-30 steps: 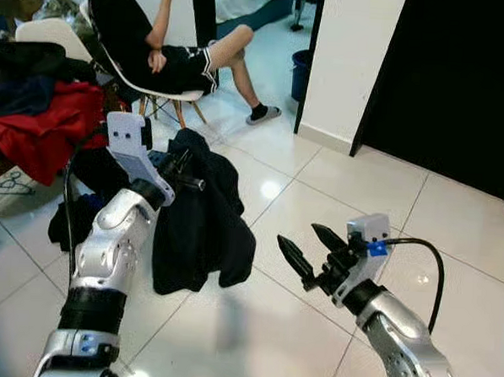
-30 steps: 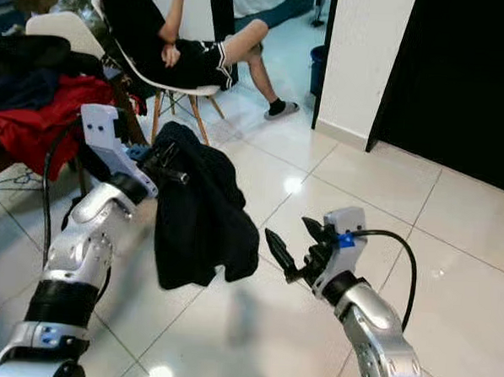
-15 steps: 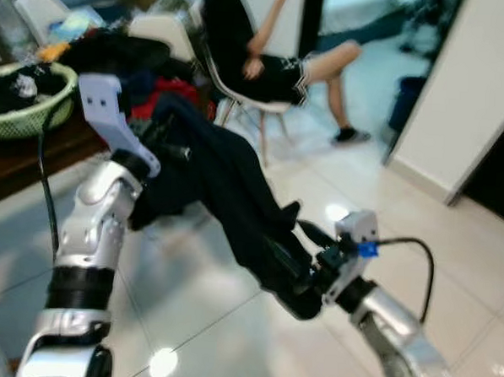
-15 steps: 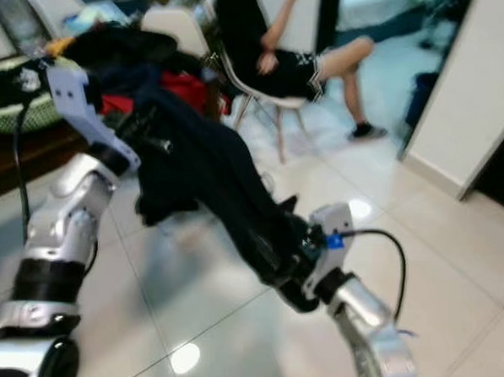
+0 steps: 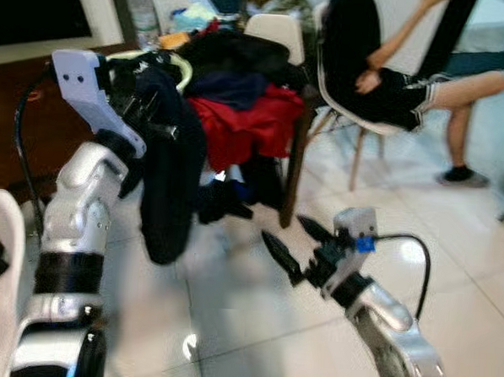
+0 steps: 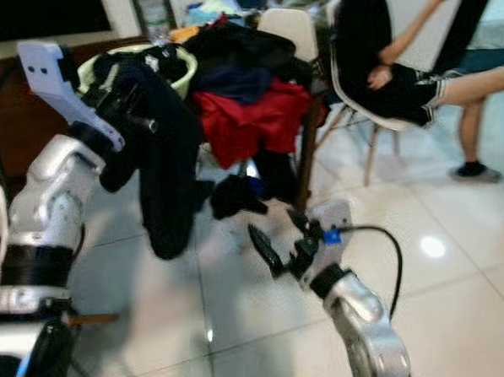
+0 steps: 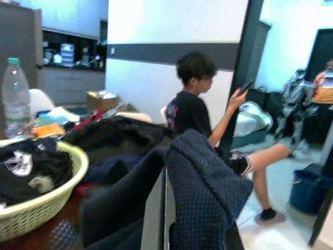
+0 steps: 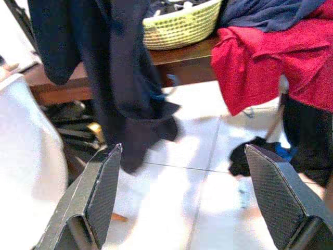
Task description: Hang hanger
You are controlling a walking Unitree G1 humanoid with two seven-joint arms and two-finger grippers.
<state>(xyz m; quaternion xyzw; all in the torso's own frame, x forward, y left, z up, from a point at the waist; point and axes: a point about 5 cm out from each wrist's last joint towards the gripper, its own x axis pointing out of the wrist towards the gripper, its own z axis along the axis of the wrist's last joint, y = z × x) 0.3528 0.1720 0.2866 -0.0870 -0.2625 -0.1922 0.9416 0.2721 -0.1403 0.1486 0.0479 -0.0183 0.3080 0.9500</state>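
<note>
A dark garment (image 5: 168,180) hangs from the robot's raised left gripper (image 5: 142,107), draped over the fingers and falling in a long fold well above the tiled floor (image 5: 252,340); the cloth hides the fingers, so it cannot be told from here whether they are clamped on it or on a hanger beneath. No hanger can be made out under the fabric, which looks navy-black and loosely bunched. Behind it, a wooden table (image 6: 35,135) carries a pale green basket (image 8: 179,26) of clothes, and a red garment (image 5: 243,125) spills over the table's edge. A person sits on a white chair (image 5: 357,122) beyond. Lower and to the right, well apart from the garment, the right gripper (image 5: 293,245) hovers over the tiles, its two black fingers (image 8: 96,195) spread wide and holding nothing
</note>
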